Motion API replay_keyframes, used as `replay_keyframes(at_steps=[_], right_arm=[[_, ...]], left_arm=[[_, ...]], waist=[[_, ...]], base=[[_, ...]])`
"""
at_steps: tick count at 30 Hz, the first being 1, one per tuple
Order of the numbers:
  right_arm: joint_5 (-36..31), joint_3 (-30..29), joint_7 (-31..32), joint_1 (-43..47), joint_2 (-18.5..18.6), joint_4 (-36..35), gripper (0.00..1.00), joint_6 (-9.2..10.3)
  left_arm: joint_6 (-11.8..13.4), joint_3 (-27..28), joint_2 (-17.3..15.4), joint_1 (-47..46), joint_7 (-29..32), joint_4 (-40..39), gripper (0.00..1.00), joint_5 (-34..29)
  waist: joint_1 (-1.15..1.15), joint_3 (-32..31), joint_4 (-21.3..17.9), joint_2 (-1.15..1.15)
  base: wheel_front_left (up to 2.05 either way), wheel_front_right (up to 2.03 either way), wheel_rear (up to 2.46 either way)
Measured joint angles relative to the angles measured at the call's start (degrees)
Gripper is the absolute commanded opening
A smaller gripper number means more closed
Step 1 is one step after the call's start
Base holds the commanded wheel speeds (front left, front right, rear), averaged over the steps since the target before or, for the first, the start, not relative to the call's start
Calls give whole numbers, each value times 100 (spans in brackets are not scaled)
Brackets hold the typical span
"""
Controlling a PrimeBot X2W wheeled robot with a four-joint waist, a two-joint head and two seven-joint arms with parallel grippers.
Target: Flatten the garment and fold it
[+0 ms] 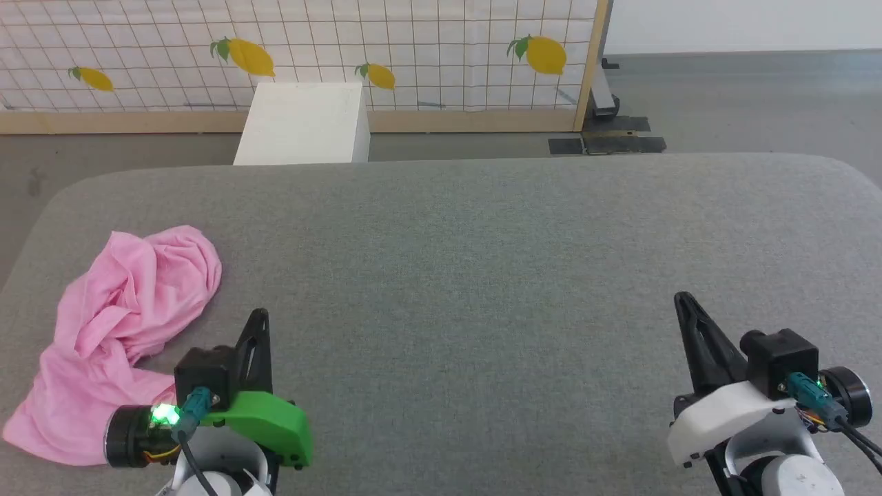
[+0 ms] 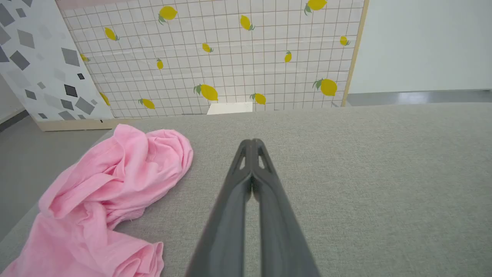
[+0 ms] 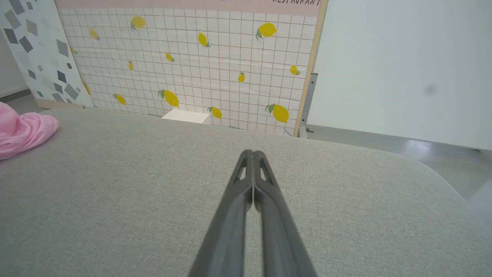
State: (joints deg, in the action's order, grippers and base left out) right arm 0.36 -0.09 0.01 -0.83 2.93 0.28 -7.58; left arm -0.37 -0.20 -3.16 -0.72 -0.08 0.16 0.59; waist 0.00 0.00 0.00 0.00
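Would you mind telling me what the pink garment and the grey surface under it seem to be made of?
The garment looks like thin, soft, matte cloth, possibly cotton jersey: it crumples into loose folds. The grey surface seems upholstered in matte woven fabric: fine heathered weave, rounded corners.

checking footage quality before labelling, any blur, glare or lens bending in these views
Head view: even soft light, garment sharp, green lamp glares. Left wrist view: left fingers blur toward the bottom edge, tiled wall bows slightly. Right wrist view: right fingers blur likewise, garment cropped at the left edge.
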Motion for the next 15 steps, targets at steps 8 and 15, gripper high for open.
replay_keyframes(at_steps=[8,15], right_arm=[[0,0,0,0,0,0,0,0],[0,0,0,0,0,0,0,0]], left_arm=[[0,0,0,0,0,0,0,0],[0,0,0,0,0,0,0,0]], waist=[[0,0,0,0],[0,0,0,0]], base=[[0,0,0],[0,0,0]])
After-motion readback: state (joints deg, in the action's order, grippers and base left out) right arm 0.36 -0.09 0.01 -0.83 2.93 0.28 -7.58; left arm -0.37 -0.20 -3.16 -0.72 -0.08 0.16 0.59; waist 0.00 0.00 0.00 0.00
